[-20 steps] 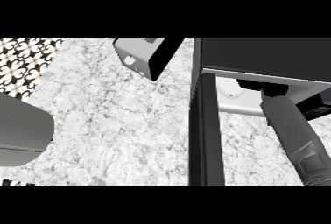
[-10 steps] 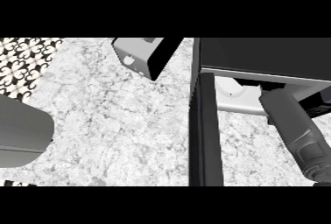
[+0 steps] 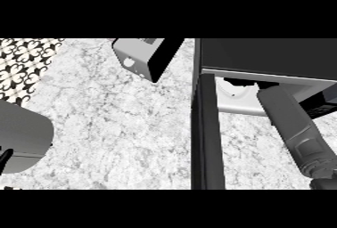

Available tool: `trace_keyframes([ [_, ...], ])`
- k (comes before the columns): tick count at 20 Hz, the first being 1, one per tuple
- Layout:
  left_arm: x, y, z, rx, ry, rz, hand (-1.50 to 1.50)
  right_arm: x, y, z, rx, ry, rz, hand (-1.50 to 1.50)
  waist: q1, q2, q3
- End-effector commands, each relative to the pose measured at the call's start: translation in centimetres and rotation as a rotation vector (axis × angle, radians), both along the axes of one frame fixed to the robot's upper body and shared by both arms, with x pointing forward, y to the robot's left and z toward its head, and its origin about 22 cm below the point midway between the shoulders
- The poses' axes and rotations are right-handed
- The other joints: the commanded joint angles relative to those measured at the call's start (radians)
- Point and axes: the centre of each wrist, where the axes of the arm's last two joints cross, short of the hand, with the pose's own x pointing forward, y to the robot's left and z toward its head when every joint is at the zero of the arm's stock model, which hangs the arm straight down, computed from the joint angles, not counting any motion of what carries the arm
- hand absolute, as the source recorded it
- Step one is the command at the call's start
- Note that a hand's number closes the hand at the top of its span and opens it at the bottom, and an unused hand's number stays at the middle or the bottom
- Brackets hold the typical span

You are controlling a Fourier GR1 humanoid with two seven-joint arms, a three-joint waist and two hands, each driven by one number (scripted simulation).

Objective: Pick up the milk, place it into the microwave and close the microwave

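— While the grey right forearm reaches into the black microwave, where's the milk?
— The milk carton is hidden inside the microwave, past the swung-open dark door.
— Is the right hand grasping it?
— Can't tell; it's hidden. The left hand is a black sliver at the marble table edge, its state equally unclear.

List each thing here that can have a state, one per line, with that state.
Dark box-shaped microwave: open, not yet closed.
Dark microwave door: swung out, seen edge-on.
Milk carton: inside the microwave, hidden.
Grey right forearm: reaching into the microwave.
Grey-and-black box appliance: standing on the white marble counter, untouched.
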Motion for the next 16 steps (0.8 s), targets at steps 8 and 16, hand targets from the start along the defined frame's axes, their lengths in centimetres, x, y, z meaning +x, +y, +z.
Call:
trace_keyframes([
  [8,1.6,-2.4,-0.6,-0.019,0.006,-0.138,-1.5,-1.3,0.0,-2.5,0.304,0.038,0.174,-1.5,-0.045,-0.018,-0.002],
  [16,1.8,-4.9,-0.8,-0.028,0.011,-0.201,1.5,-4.4,-0.7,-7.0,0.541,0.121,0.248,-1.5,-0.072,-0.033,-0.004],
])
